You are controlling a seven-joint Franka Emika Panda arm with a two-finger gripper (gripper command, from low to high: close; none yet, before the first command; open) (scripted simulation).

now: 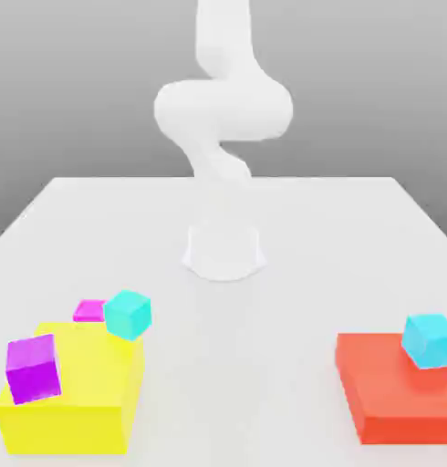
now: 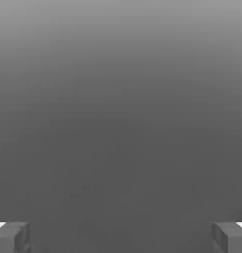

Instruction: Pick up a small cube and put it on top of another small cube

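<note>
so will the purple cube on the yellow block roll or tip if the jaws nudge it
The purple cube looks flat-faced, so it would probably slide, not roll. It sits near the yellow block's edge, so a push could drop it off. It seems rigid, likely easy to pinch.

A simulated robot test scene is showing here, not a real room. A white arm (image 1: 223, 109) is standing on a plain white table (image 1: 291, 274), with flat-coloured blocks lying before a blank grey backdrop.
</note>
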